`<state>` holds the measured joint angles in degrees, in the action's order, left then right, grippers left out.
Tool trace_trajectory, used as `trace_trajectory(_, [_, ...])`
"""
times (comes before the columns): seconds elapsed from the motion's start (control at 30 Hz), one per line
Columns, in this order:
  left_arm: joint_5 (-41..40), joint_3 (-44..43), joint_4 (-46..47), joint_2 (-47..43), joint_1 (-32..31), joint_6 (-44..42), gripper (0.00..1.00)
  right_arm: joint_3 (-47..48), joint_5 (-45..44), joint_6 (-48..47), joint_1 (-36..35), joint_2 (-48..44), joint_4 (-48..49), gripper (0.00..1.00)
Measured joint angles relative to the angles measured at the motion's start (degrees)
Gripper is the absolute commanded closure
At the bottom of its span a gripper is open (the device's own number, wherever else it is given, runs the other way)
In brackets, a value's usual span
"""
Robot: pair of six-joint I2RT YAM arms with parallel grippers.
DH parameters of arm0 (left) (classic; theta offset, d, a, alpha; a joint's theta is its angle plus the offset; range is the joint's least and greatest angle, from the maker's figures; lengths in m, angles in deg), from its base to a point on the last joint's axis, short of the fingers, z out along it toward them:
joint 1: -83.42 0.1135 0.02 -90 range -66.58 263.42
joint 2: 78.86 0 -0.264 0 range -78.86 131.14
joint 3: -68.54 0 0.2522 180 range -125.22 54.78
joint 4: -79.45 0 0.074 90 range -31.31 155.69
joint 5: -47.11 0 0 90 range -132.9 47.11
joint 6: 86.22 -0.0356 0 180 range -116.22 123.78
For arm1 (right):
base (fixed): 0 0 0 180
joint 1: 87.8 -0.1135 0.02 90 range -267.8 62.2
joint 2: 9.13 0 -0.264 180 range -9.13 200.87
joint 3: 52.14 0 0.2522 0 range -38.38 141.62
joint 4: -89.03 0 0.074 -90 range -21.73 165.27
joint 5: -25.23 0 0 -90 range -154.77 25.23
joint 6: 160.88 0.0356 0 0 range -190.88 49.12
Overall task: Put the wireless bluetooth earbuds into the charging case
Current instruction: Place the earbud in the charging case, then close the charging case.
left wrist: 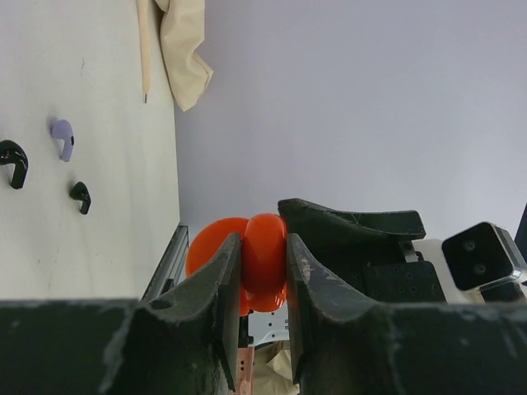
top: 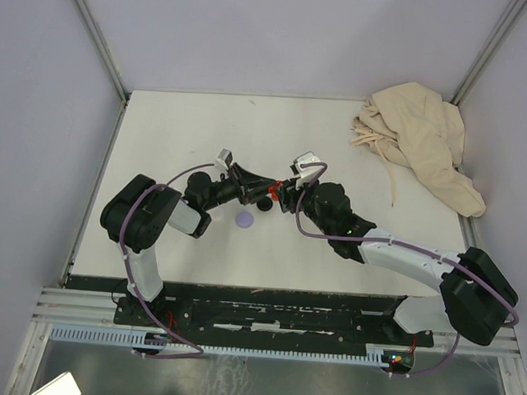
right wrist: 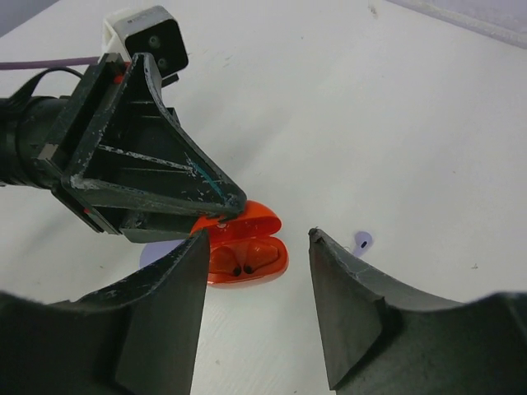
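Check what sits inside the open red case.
The red case shows a red hollow with two small dark marks. A finger of the right gripper covers its left edge; whether it holds anything more is unclear.

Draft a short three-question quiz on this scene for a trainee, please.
1. True or false: the left gripper is clamped on the red charging case.
2. What lies at the far right corner of the table? A) a beige cloth B) a blue tray C) a white box
3. Fill in: the jaws of the right gripper stand ____, with nothing held between them.

Key: 1 true; 2 A; 3 open.
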<state>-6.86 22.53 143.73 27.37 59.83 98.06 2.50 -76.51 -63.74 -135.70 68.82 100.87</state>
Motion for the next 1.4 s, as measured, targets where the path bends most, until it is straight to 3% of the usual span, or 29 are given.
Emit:
trace_trajectory(0.17, [-0.35, 0.0, 0.07, 0.0, 0.0, 0.0, 0.97, 0.0, -1.16, 0.42, 0.0, -4.31, 0.0, 0.3])
trace_trajectory(0.47, [-8.13, 0.11, -2.58, -0.04, 0.0, 3.37, 0.97, 3.13, -5.99, 0.02, -0.02, -9.42, -9.66, 0.29])
trace_trajectory(0.93, [-22.91, 0.79, -17.77, -7.91, -0.17, 7.15, 0.97, 1.97, -16.55, -7.56, -5.42, 7.78, -6.71, 0.23])
trace_trajectory(1.4, [-25.35, 0.76, -22.18, -8.98, -1.51, 8.57, 0.97, 9.68, -18.97, -10.47, -7.76, 19.54, 2.25, 0.14])
